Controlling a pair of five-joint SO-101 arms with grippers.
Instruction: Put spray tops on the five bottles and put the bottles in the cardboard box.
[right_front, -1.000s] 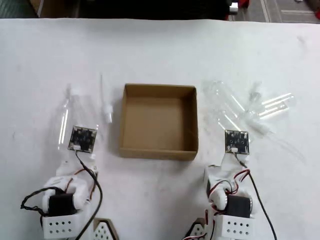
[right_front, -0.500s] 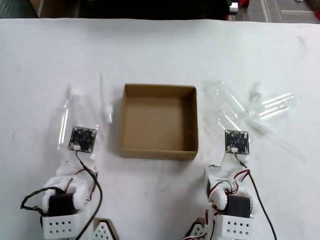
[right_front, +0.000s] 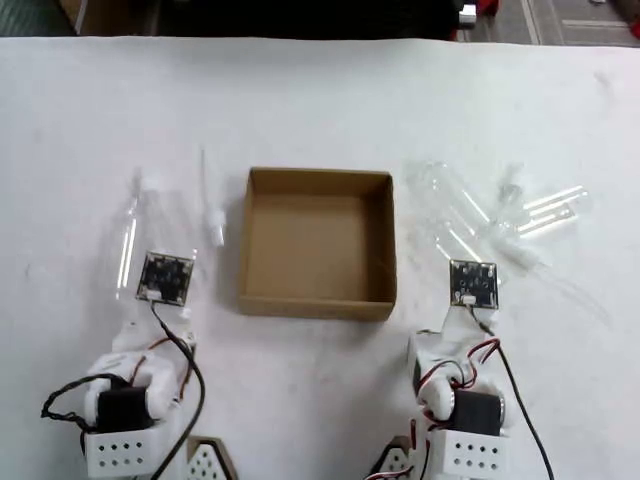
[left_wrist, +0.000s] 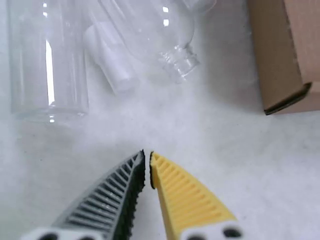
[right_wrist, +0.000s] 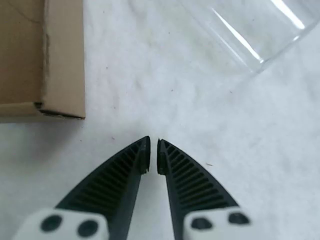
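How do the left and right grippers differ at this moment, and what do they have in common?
Left gripper: one yellow finger, one grey; right gripper: both black. Before the left gripper lie two clear bottles and a white spray top; before the right gripper, one clear bottle. Both are shut, empty, near a corner of the cardboard box.

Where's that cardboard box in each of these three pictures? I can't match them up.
High view: cardboard box, open, in the middle of the white table.
Left wrist view: one corner of it, ahead of the left pincer.
Right wrist view: another corner, ahead of the right pincer.
Shared landmark: the white table.
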